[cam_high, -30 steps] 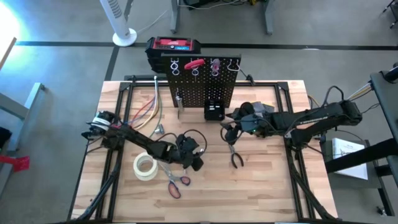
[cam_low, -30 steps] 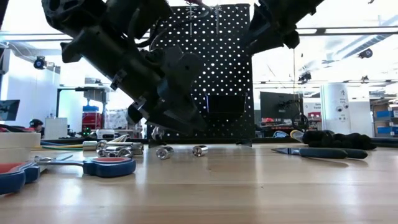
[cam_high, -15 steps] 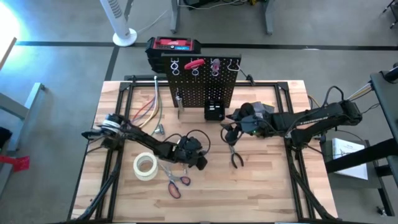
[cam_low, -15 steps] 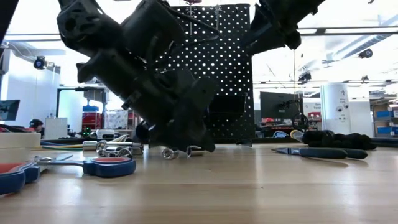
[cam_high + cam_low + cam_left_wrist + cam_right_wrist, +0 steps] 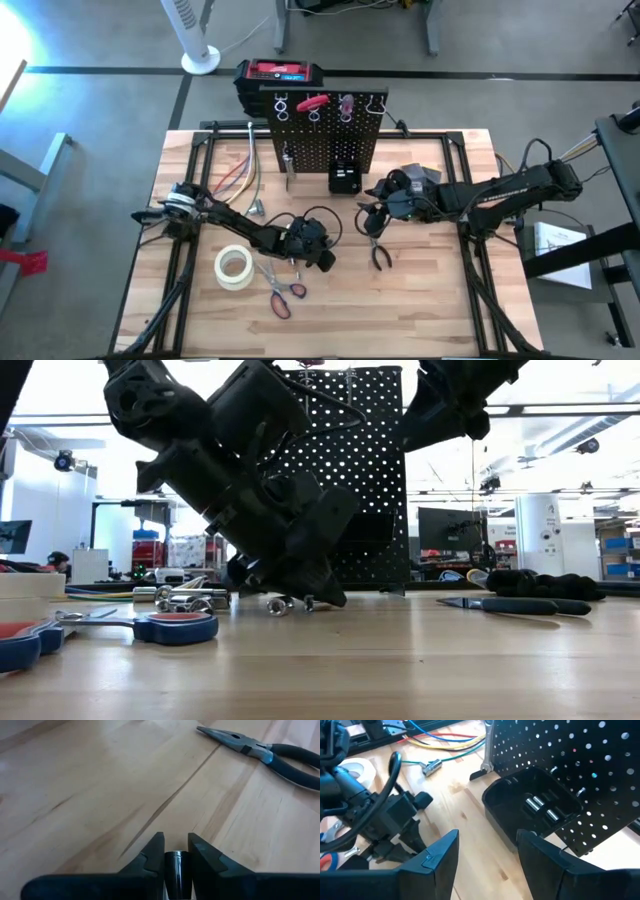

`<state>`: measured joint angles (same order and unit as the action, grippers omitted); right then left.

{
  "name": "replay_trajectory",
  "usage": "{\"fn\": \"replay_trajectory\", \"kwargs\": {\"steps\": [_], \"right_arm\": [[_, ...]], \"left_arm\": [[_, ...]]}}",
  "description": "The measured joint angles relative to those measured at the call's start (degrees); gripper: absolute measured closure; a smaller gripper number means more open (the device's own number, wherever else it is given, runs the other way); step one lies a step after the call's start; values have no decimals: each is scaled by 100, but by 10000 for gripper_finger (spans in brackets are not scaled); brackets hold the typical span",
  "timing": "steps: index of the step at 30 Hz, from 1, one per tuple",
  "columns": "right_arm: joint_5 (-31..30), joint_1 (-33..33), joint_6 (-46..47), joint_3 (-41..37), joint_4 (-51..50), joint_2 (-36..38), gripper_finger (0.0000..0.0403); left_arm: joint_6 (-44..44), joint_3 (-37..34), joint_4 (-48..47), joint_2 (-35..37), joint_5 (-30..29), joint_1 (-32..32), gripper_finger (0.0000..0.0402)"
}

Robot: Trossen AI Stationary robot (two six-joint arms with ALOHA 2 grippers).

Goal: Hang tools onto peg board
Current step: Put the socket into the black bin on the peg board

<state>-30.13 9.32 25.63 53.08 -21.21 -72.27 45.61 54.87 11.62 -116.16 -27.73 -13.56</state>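
We are closing the left gripper on a small silver socket at mid-desk, its fingers pressing both sides; lifting should be straight and slow so the smooth socket is not slipping; the right gripper, jaws apart, is hovering by the peg board and its black bin near the desk's far edge, where sockets are already lying.

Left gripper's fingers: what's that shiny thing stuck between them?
A small silver socket sits upright between the left gripper's dark fingers, which press on both its sides. The left wrist view shows it. Black-handled pliers lie farther off on the table.
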Motion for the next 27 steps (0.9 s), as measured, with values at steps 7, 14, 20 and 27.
{"fn": "replay_trajectory", "kwargs": {"steps": [7, 14, 20, 27], "right_arm": [[-2, 123, 0, 0, -23, 18, 240], [-23, 638, 453, -14, -504, 83, 259], [-586, 1226, 830, -26, -562, 87, 275], [-907, 1633, 1142, -26, -587, 90, 291]], "left_arm": [[-572, 27, -267, 361, 90, -8, 356], [-1466, 52, -108, 1285, -140, 93, 356], [-2252, 183, 12, 1792, -284, 681, 356], [-2783, 728, 121, 1732, 340, 1627, 356]]}}
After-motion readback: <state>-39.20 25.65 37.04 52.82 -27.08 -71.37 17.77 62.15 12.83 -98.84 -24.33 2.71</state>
